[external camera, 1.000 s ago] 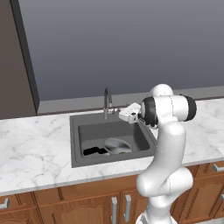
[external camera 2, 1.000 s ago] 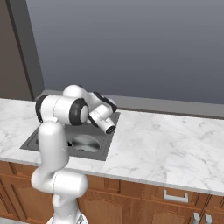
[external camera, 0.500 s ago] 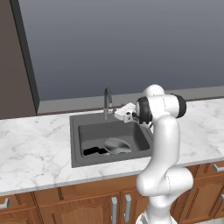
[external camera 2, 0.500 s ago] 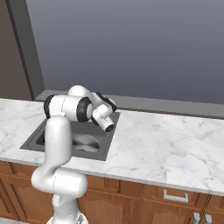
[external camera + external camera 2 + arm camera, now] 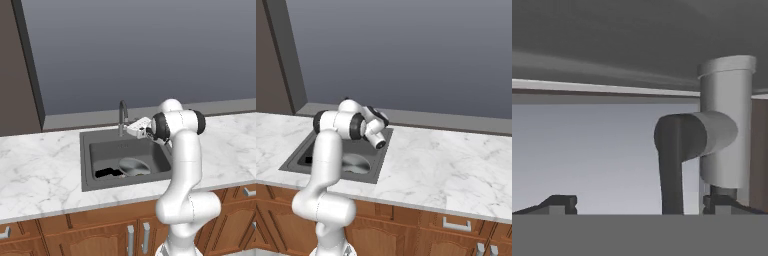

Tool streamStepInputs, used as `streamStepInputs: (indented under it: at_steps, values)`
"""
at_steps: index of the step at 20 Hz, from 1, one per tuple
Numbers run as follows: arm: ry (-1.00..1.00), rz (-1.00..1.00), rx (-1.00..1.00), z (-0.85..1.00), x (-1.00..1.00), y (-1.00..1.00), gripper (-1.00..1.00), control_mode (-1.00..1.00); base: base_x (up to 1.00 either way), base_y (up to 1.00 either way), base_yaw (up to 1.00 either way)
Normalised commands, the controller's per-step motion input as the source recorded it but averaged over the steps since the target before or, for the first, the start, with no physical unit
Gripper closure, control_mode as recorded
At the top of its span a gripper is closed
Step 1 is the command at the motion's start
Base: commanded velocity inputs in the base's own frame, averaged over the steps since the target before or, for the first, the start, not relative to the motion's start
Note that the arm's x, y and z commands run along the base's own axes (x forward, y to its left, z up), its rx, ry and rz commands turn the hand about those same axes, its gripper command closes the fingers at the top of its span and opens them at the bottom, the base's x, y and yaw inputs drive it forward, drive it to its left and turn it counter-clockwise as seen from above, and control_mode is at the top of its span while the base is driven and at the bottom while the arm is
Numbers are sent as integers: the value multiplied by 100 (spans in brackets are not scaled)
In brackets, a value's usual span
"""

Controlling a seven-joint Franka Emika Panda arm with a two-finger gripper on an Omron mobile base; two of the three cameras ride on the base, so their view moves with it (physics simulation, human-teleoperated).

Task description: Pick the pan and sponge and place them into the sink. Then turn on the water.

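Faucet (image 5: 122, 116) close before pincer (image 5: 131, 129), between spread-apart tips; pan (image 5: 134, 166) below in sink (image 5: 88, 165).

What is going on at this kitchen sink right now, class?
A white robot arm has reached over the sink and points its claw at the faucet, which looms close in the hand view. The claw looks open, with its fingertips spread apart. The pan already lies in the basin. No water is running, so turning on the tap seems to be next.
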Motion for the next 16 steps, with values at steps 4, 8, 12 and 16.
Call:
streamStepInputs:
  at_steps: [4, 8, 12, 16]
  values:
    - [0, -2, 0, -14, 44, 0, -100, -100, 0, 0, 0]
    - [0, -2, 0, -42, 40, 0, -100, -100, 0, 0, 0]
    - [0, -2, 0, -37, 39, 0, -100, -100, 0, 0, 0]
    - [0, -2, 0, -27, 41, 0, -100, -100, 0, 0, 0]
